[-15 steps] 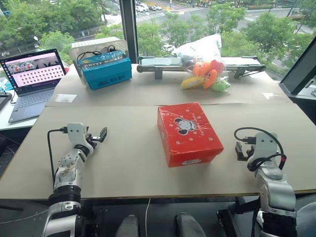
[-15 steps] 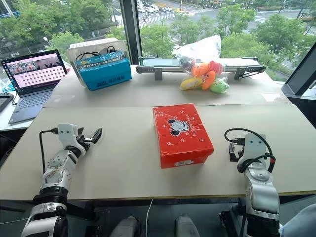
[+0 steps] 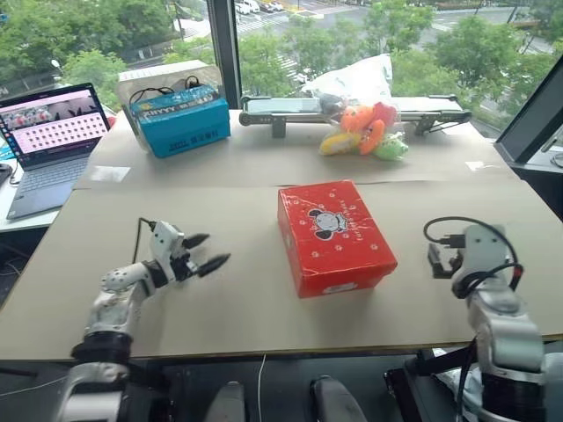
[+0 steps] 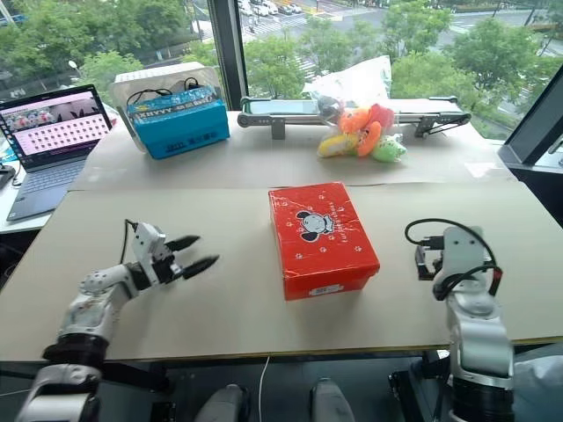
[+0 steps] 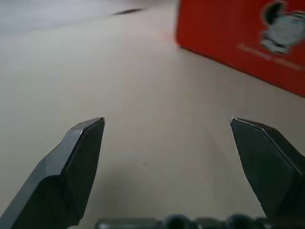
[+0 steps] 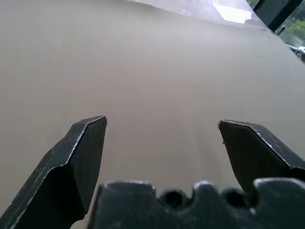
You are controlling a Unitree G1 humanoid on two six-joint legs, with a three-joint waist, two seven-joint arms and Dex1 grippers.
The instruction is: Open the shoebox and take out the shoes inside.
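Red cardboard is what you see in the middle of the bench: the shoebox sits there with its lid shut. A cartoon mouse is printed on the lid, and a small white label is on the end that faces you. You cannot see the shoes, because the box is closed.

Your left end effector is on the left side of the shoebox, near it but not touching it. Its two black fingers are spread wide and point at the shoebox. Nothing is between them. In the left wrist view you can see the bare bench between the fingertips and a red side of the box beyond them.

Your right end effector is on the right side of the shoebox, well apart from it. In the right wrist view its fingers are also spread wide, with nothing between them but the bare bench.

Behind the shoebox, far back, lie some orange, yellow and green plush toys in a clear plastic bag. Behind the shoebox and off to the left stands a blue box with white letters. A laptop is open further left of the blue box.
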